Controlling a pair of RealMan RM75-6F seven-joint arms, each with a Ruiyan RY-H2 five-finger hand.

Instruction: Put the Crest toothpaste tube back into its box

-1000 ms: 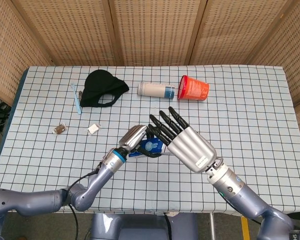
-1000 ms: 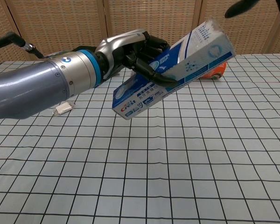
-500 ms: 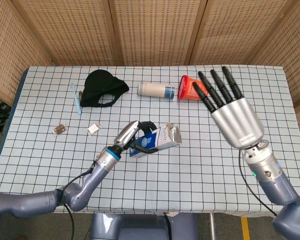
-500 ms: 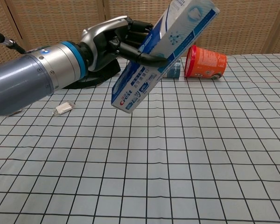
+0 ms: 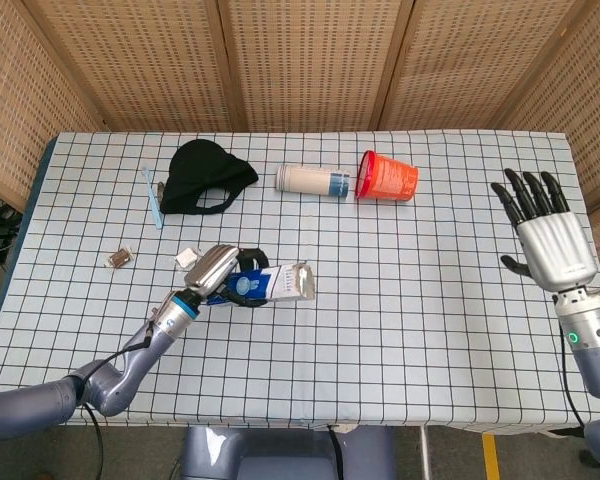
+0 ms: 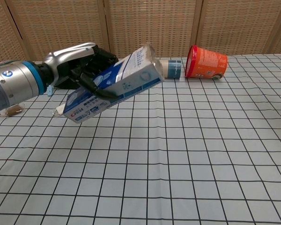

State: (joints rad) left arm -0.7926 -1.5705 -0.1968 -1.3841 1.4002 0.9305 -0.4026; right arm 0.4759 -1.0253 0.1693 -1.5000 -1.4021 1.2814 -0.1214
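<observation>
My left hand (image 5: 216, 273) (image 6: 79, 65) grips the blue and white Crest toothpaste box (image 5: 275, 284) (image 6: 116, 84) around its middle. The box hangs above the table, its white end pointing right and tilted a little upward. No loose toothpaste tube shows in either view. My right hand (image 5: 546, 238) is open at the far right, fingers spread and pointing up, well away from the box. The chest view does not show it.
At the back of the checked table (image 5: 410, 300) lie an orange cup (image 5: 387, 177) (image 6: 206, 62) on its side, a white and blue cylinder (image 5: 313, 180), a black cloth (image 5: 205, 175) and a blue toothbrush (image 5: 152, 196). Two small wrapped items (image 5: 187, 257) (image 5: 119, 259) sit left of the box.
My left hand has carried the box leftward and lowered it toward the table. My right hand has drawn away from the box to the far right.
</observation>
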